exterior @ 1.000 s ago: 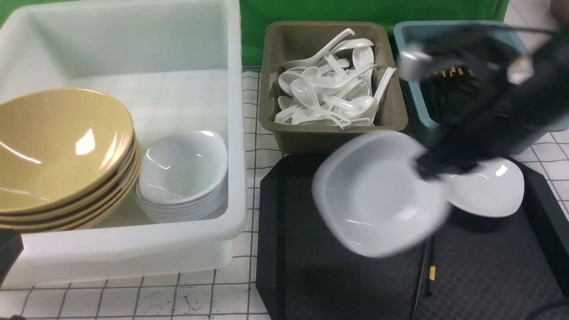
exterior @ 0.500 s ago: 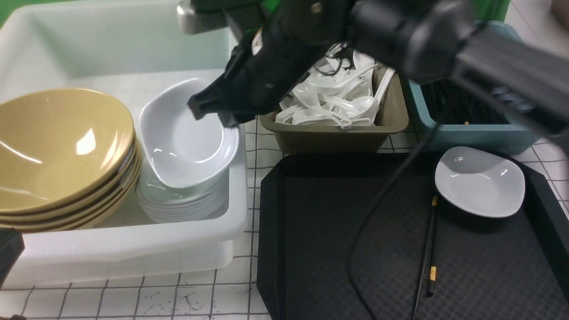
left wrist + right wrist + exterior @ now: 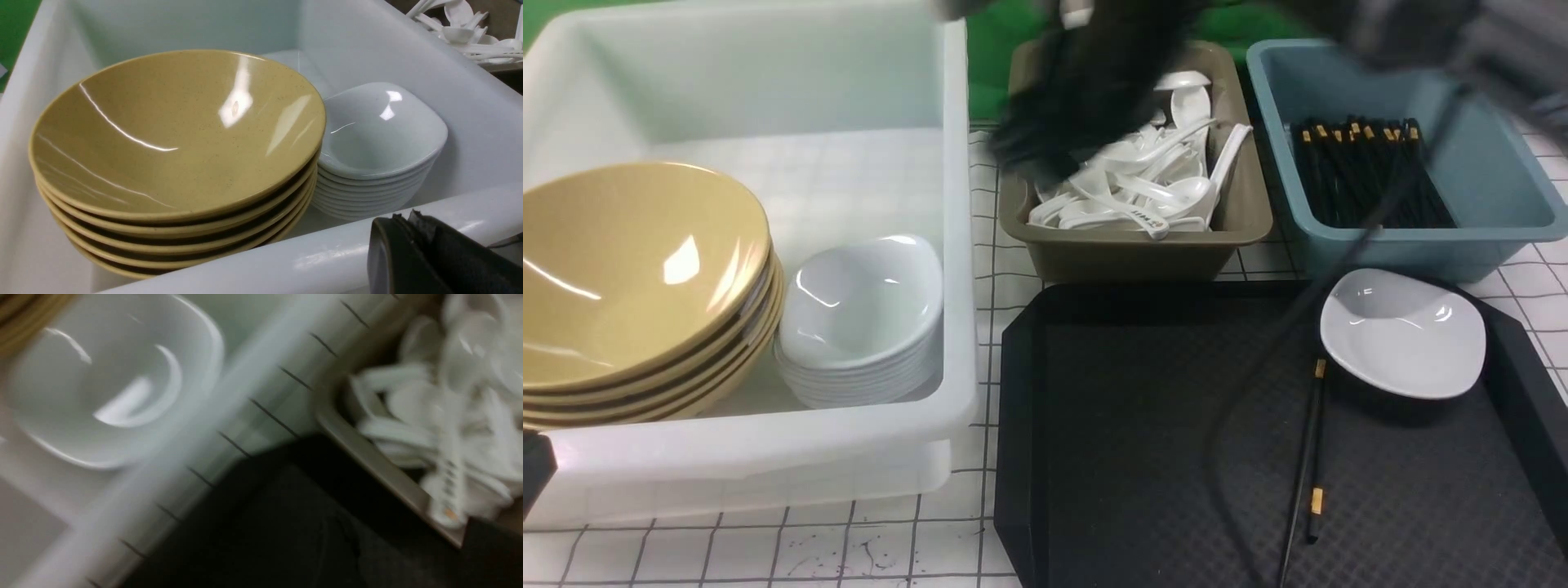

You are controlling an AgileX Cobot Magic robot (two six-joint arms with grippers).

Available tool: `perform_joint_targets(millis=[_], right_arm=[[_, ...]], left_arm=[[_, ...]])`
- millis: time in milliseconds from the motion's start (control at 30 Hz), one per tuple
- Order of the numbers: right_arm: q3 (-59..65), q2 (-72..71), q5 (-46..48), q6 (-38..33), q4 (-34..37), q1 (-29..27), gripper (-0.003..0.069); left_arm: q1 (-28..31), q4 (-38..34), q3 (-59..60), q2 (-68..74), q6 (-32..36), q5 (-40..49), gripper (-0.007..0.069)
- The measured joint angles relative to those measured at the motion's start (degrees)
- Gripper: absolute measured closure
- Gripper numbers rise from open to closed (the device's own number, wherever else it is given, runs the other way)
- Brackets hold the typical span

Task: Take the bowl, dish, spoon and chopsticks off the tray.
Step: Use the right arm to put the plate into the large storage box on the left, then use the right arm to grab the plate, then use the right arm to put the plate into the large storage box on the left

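Leftovers on our black diamond-textured tray point(image 3: 1135, 457): white rounded-square dish point(image 3: 1403, 333), black chopsticks point(image 3: 1304, 465). Left claw point(image 3: 402, 245) closed, empty; right claw point(image 3: 1045, 147) blurred, we cannot tell.

The right arm point(image 3: 1094, 82) was a matte black bulk (smeared by blur), trailing a thin black cable point(image 3: 1290, 325); the left gripper point(image 3: 402, 228) was smooth black with a textured, fabric-like lining
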Motion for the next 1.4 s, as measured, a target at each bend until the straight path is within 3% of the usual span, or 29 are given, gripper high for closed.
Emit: perform_joint_targets(millis=[33, 100, 167, 300, 433, 567, 833, 1100, 1167, 1333, 1400], right_arm=[[0.97, -0.47, -0.12, 0.00, -0.09, -1.06, 0.0228], [17.82, -7.38, -1.11, 1.20, -0.83, -9.97, 0.0226], [26.37, -10.52, -3.21, 2.27, -0.90, -14.31, 0.0226], [45.74, -19.55, -12.27, 3.61, 5.38, -25.80, 0.0226], [56.70, -24.26, -22.78, 3.81, 10.63, -35.17, 0.0226], [62.43, -22.60, -28.58, 0.48, 14.79, -40.31, 0.0226], [63.12, -16.66, -39.62, -8.33, 33.38, -41.10, 0.0226], [63.07, -11.75, -43.27, -11.32, 36.18, -41.11, 0.0268], [63.07, -11.67, -43.79, -13.54, 36.20, -40.67, 0.0305], [62.24, -14.87, -39.55, -20.17, 37.19, -39.81, 0.0536], [61.81, -18.22, -37.42, -21.03, 37.36, -39.22, 0.0583]], left_arm=[[0.00, 0.00, 0.00, -0.06, 0.00, 0.00, 0.0638], [0.00, 0.00, 0.00, -0.06, -0.20, 0.00, 0.0638], [0.00, 0.00, 0.00, -0.06, -0.41, -0.15, 0.0638], [0.00, 0.22, 0.00, -0.06, -0.65, -2.19, 0.0638], [0.00, 0.42, 0.00, -0.06, -0.65, -3.77, 0.0638], [0.00, 1.31, 0.64, -0.06, -0.69, -4.36, 0.0638], [0.00, 3.10, 2.27, -0.06, -0.79, -6.11, 0.0638], [0.00, 3.30, 2.27, -0.06, -0.79, -6.23, 0.0638], [0.00, 3.30, 2.28, -0.06, -0.79, -6.23, 0.0638], [0.00, 3.58, 2.28, -0.06, -0.79, -6.33, 0.0638], [0.00, 3.69, 2.28, -0.06, -0.79, -6.40, 0.0638]])
